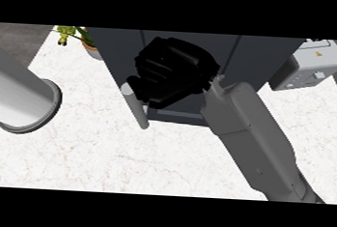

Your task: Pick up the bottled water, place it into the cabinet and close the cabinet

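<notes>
The dark grey cabinet [189, 49] stands at the back middle of the counter, with a pale vertical handle bar [134, 106] at its front left. My right hand [172, 69] is up against the cabinet's front, just right of the handle, with its fingers curled and nothing visible in them. The right forearm [252, 134] runs up to it from the lower right. No bottled water shows anywhere; the hand hides part of the cabinet's front. Only my left forearm [15, 85] appears, at the left edge; its hand is out of view.
A white appliance with knobs [310, 65] sits at the back right beside the cabinet. A potted plant [79, 37] stands at the back left. White marble counter [126, 157] spreads in front of the cabinet.
</notes>
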You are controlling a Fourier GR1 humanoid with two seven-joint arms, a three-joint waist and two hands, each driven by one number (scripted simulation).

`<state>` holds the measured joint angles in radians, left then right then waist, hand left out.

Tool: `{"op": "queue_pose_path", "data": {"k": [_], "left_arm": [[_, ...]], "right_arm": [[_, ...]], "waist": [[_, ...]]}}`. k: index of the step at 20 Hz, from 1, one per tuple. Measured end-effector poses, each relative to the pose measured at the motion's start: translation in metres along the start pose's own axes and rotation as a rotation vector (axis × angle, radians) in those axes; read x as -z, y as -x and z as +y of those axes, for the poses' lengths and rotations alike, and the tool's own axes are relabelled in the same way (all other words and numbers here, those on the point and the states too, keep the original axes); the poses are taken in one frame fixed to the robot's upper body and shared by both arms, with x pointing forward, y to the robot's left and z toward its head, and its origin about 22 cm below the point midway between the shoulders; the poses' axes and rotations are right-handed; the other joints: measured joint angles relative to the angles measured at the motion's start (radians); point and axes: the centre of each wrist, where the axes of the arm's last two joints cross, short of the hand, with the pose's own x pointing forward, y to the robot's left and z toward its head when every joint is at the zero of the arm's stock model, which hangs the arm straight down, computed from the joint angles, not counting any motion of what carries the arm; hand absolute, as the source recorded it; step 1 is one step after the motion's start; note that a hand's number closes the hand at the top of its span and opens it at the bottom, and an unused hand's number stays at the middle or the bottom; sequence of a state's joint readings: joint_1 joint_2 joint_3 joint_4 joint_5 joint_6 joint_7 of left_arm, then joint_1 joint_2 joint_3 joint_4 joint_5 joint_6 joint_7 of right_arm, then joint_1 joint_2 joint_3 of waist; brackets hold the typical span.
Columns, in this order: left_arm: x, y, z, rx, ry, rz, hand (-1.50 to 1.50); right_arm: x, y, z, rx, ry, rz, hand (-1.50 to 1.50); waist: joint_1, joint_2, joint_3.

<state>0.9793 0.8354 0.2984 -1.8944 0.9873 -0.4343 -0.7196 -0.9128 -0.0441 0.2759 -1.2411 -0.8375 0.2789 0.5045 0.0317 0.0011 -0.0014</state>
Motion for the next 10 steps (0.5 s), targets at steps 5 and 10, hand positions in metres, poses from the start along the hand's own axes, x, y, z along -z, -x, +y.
{"op": "queue_pose_path", "data": {"k": [5, 10], "left_arm": [[-0.005, 0.002, 0.0, -0.01, -0.007, 0.003, -1.5], [-0.005, 0.003, -0.004, -0.016, -0.001, 0.003, -1.5]], "right_arm": [[0.003, 0.002, -0.012, -0.08, 0.01, -0.044, 1.5], [0.013, 0.001, -0.012, -0.141, 0.004, -0.061, -1.5]], "waist": [[0.001, -0.004, -0.001], [0.002, -0.006, -0.003]]}}
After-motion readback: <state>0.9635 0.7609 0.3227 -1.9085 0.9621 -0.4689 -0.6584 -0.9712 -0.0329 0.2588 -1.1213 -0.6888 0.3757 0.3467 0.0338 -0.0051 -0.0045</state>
